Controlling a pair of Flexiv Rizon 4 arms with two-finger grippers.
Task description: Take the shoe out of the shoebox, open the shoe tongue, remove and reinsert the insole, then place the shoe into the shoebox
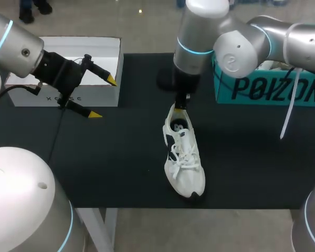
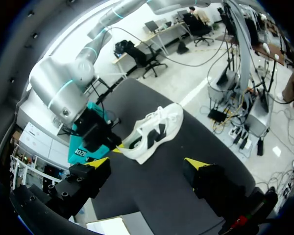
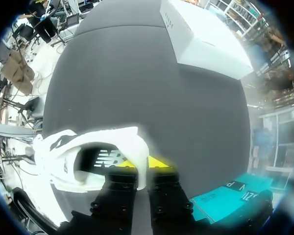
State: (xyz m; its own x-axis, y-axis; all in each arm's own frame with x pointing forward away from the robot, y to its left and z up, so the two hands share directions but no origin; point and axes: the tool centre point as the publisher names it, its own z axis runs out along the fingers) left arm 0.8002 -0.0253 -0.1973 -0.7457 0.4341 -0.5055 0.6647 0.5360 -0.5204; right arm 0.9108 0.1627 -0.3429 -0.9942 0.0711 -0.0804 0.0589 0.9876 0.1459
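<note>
A white sneaker with dark side marks lies upright on the black table, toe toward the front edge. My right gripper comes down on its heel. In the right wrist view the right gripper is shut on the sneaker's heel wall, one finger inside the opening and one outside. My left gripper hangs open at the table's left, holding nothing. Ahead of the left gripper in its wrist view lies the sneaker, with the right gripper at the heel.
A white box stands at the back left, just behind the left gripper. A teal box with dark lettering stands at the back right, partly hidden by my right arm. Both also show in the right wrist view: white box, teal box.
</note>
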